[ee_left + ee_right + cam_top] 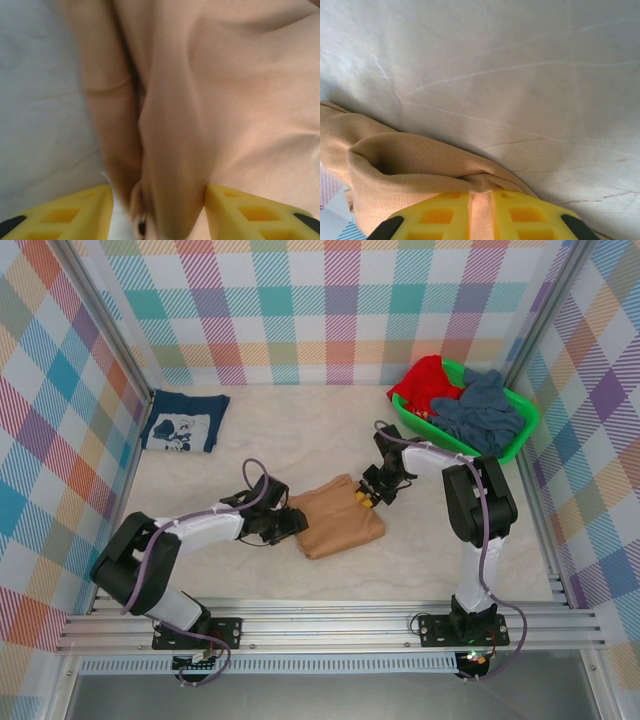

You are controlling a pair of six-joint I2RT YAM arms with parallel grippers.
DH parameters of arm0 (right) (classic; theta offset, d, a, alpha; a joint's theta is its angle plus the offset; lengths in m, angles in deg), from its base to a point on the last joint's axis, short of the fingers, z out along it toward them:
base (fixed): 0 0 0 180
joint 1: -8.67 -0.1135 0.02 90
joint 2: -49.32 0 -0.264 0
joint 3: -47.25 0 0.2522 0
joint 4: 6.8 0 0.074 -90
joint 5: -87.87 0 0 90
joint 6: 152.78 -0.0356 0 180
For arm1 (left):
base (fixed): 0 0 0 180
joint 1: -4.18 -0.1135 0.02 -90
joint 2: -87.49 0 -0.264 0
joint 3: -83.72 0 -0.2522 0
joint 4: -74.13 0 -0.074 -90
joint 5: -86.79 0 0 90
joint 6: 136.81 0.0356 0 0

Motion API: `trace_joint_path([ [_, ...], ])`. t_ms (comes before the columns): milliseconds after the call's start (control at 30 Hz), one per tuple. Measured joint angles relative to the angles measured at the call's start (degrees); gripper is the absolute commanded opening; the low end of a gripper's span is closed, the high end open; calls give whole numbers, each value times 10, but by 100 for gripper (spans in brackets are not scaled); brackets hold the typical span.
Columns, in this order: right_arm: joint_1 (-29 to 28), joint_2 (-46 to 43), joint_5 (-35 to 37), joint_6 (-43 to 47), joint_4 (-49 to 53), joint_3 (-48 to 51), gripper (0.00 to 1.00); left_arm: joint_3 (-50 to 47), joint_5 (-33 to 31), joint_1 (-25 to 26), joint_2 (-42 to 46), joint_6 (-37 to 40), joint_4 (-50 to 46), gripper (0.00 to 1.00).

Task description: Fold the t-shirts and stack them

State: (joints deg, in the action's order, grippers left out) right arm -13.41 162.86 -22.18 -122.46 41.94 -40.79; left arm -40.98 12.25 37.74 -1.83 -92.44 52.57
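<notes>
The tan-orange t-shirt (338,523) lies folded into a compact, roughly rectangular bundle near the middle of the pale surface (300,440), between the two arms.

The left claw (290,524) sits at the bundle's left edge. In the left wrist view its yellow fingers (75,212) stand wide apart, with a raised ridge of tan cloth (240,100) running between them. The ridge meets the finger on the right of that view, while a gap shows on the other side, so the left claw (157,187) is spread and not clamped.

The right claw (368,495) is at the bundle's far right edge. In the right wrist view its fingers (440,215) are drawn almost together, pinching a thin strip of the tan fabric (410,165) between them, and the cloth bunches into folds just ahead of the right claw (481,195).

The navy t-shirt (183,422) with its white graphic lies folded flat at the far left corner, well apart from the tan one. At the far right, a green basket (425,432) holds a red garment (425,380) and a grey-blue garment (485,415).
</notes>
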Motion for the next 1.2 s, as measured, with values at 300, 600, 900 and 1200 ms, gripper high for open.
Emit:
trace_joint_path([
  [300, 0, 2, -2, 2, 3, -2, 17, 16, 5, -5, -21, 0, -23, 37],
  [600, 0, 2, -2, 2, 3, -2, 16, 117, 3, 14, -88, 2, -81, 28],
  [900, 0, 2, -2, 2, 3, -2, 16, 166, -35, 39, -112, 22, -72, 1],
  [1200, 0, -37, 23, 23, 9, 7, 53, 353, -165, 31, -149, 106, -264, 0],
])
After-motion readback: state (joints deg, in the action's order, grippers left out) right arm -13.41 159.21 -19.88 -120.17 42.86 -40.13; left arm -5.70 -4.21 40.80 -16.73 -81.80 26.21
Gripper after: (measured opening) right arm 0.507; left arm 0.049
